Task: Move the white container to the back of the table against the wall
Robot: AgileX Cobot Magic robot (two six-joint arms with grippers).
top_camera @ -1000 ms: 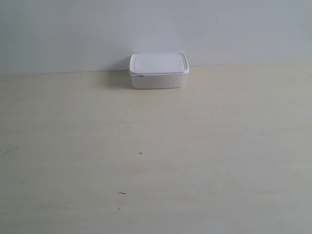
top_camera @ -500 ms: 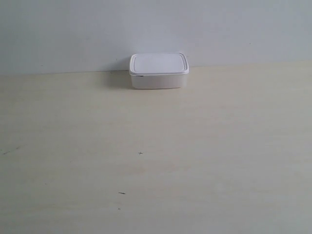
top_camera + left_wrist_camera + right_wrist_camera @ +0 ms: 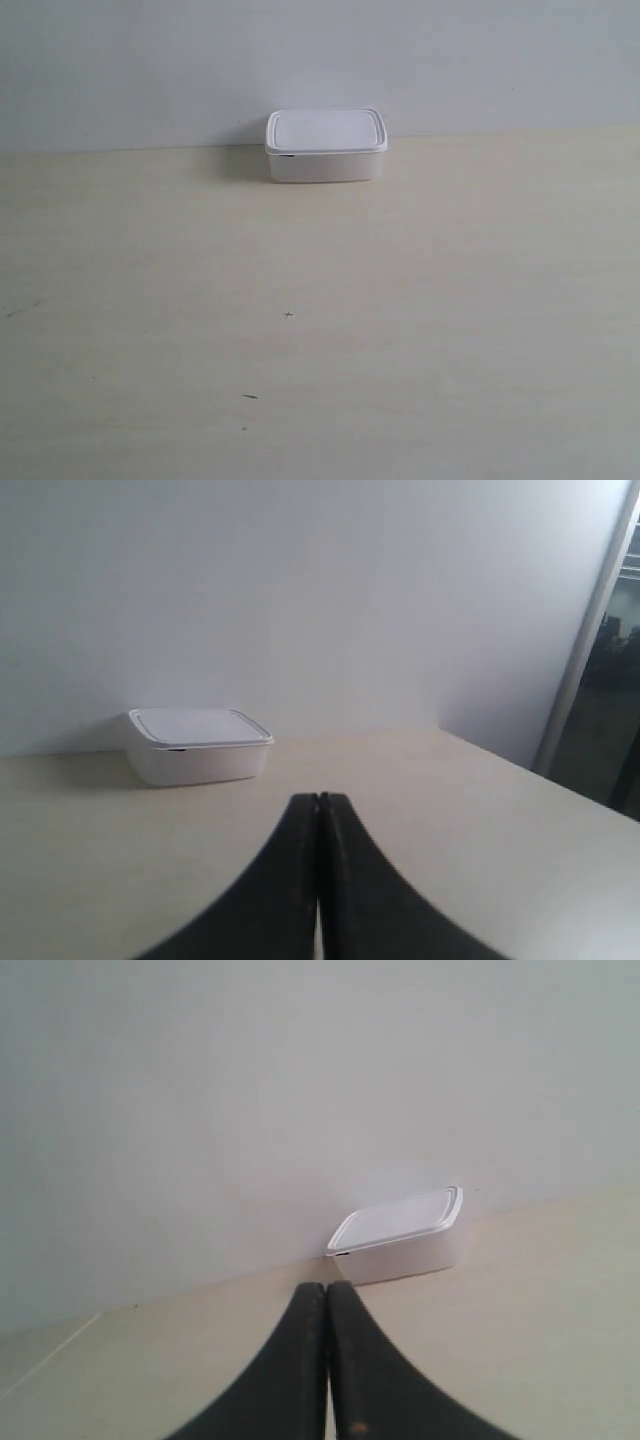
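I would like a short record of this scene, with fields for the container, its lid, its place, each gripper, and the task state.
object: white container, upright
lid: on, flat
place: back of the table, at the foot of the wall
left gripper: shut, holding nothing, apart from the container
right gripper: shut, holding nothing, apart from the container
task state: container looks already placed

No writing, label, brand or number is legible on the white container [image 3: 326, 145] or the table [image 3: 480, 330]; a tiny cross-shaped speck [image 3: 288, 315] sits on it, well apart from that container.
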